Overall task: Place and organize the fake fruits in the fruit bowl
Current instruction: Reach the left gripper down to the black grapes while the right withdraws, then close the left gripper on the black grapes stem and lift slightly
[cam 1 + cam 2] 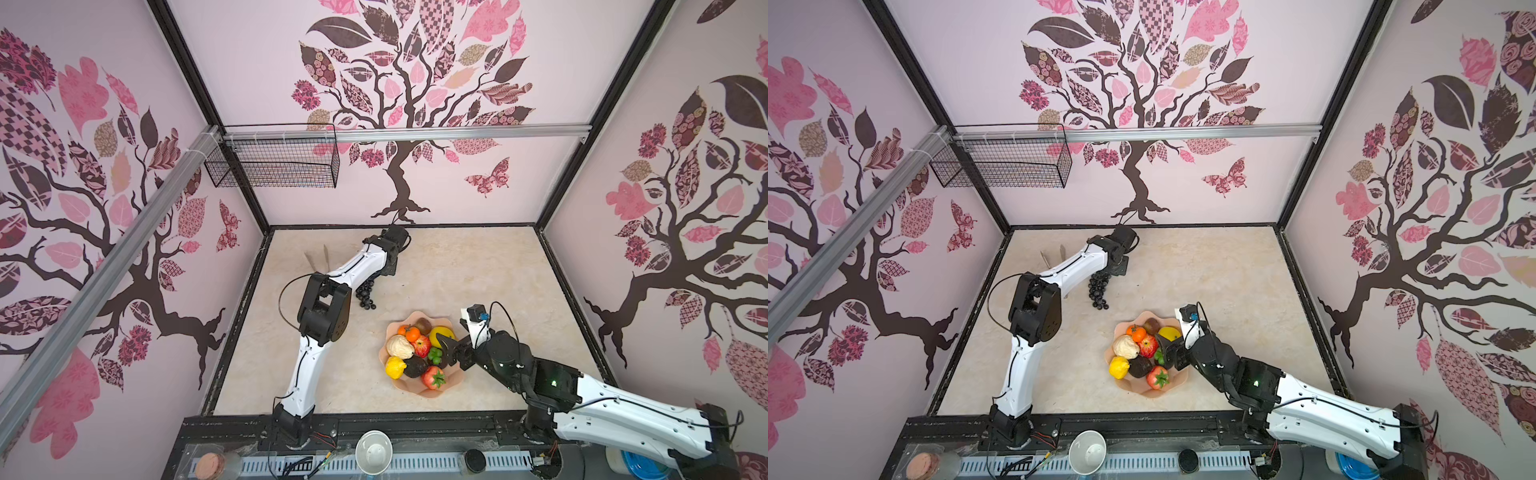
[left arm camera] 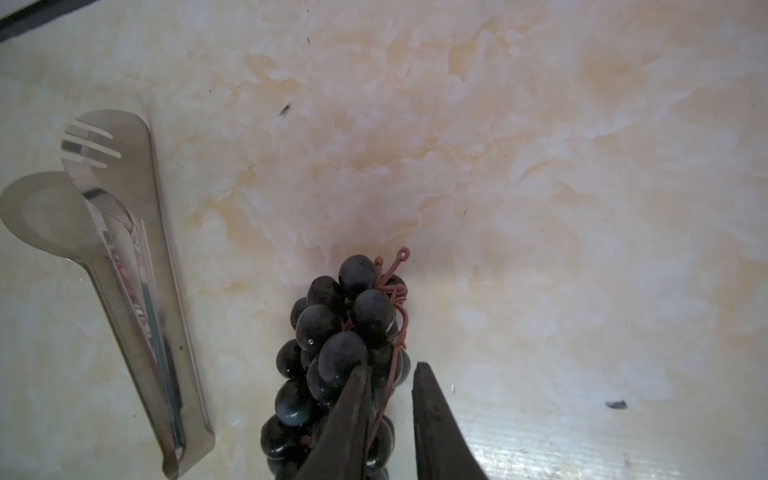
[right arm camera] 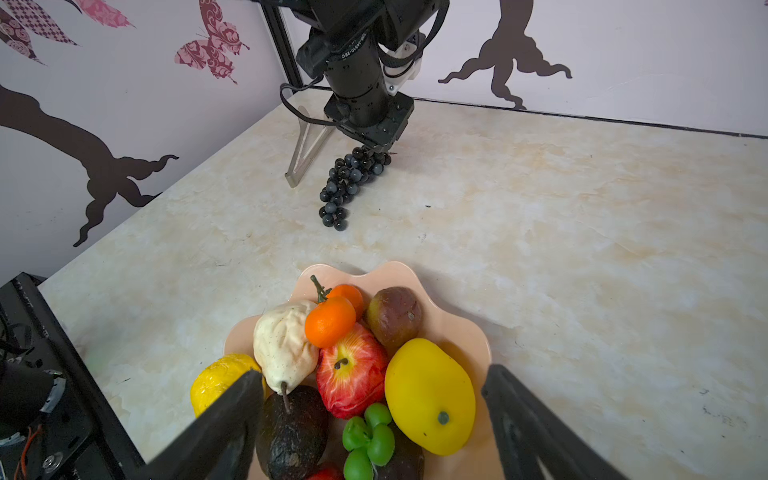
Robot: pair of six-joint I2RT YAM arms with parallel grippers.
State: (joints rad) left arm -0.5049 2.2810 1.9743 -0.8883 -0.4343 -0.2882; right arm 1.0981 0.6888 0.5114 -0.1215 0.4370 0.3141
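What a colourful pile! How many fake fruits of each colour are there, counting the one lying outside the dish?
Yellow: 2, lemon and mango
Orange: 2, oranges
Red: 2, apple and leafy-topped red fruit
Cream: 1, pear
Dark: 4, avocado, brown round fruit, green-capped dark fruit, grape bunch
Total: 11 in view

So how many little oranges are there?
2: one orange against the cream pear in the bowl, a second orange touching it, nearer the rim. More may hide beneath the pile.
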